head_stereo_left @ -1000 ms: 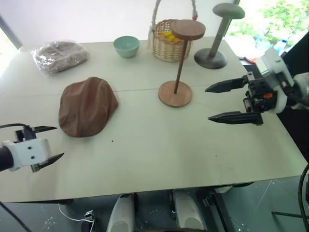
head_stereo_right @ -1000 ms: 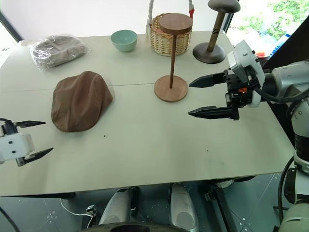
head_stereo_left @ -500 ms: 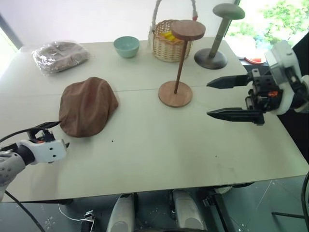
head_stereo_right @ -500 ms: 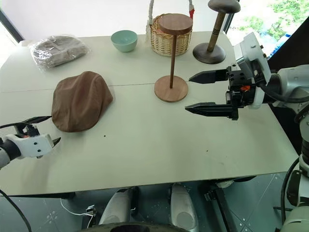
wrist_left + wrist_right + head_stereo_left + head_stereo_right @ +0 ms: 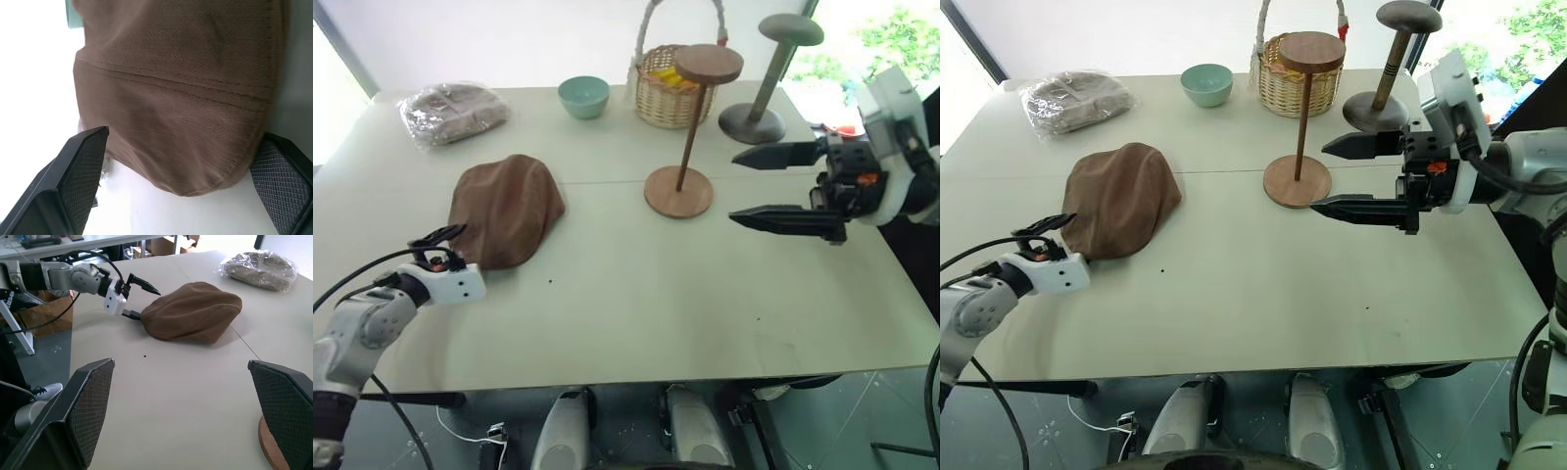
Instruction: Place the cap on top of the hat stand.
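The brown cap (image 5: 507,208) lies flat on the left half of the table. My left gripper (image 5: 460,247) is open at the cap's near edge. In the left wrist view the cap's rim (image 5: 186,147) lies between the two spread fingers (image 5: 80,164). The wooden hat stand (image 5: 687,137) is upright in the middle of the table, with its round base (image 5: 678,192) on the surface and its disc top (image 5: 709,63) bare. My right gripper (image 5: 734,186) hovers open just right of the stand, pointing toward it and holding nothing.
At the back of the table are a wicker basket (image 5: 671,83), a teal bowl (image 5: 584,95), a taller grey stand (image 5: 766,73) and a clear bag of fabric (image 5: 453,101). The table's front edge (image 5: 636,377) is close to me.
My left gripper has moved forward and slightly down until the cap's near edge lies between its fingers. The right gripper has stayed about where it was. The head view has shifted a little.
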You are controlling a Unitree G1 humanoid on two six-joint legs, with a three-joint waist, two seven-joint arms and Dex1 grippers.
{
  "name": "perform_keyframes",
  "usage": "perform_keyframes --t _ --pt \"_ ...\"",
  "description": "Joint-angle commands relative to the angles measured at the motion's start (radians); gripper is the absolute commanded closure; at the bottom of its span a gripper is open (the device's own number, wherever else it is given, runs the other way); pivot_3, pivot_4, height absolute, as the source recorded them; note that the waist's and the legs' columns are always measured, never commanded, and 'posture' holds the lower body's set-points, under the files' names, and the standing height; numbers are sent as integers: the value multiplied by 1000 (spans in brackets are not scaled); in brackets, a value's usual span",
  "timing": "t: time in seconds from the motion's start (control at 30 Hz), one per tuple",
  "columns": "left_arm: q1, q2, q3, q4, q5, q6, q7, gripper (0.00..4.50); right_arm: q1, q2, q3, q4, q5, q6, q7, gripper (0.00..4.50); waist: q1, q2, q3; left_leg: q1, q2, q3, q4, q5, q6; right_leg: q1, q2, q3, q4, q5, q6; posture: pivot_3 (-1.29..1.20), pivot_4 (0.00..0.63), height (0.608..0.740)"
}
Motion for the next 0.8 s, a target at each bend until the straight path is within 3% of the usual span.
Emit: perform_keyframes --t 0.03,0.6,0.7,0.8 --pt "-50 -10 -59 70 37 -1 49 36 -31 -16 -45 -18 29 1 -28 0 2 0 0 0 0 0 0 0 0 1 0 -1 0 0 0 0 150 740" --pt "-338 -86 -266 414 80 -24 144 36 -73 1 -11 4 35 -10 -84 0 22 10 -6 3 2 2 1 0 0 6 0 -3 0 0 0 0 150 740" --pt "-385 -93 -291 460 83 -43 162 800 -78 4 -6 7 33 -13 -89 0 20 11 -7 4 2 2 1 0 0 7 0 -3 0 0 0 0 150 740" --pt "-408 -85 -301 481 77 -59 172 2363 -81 3 -11 9 37 -11 -91 0 19 11 -7 4 3 3 1 0 0 7 0 -3 0 -1 1 0 150 740"
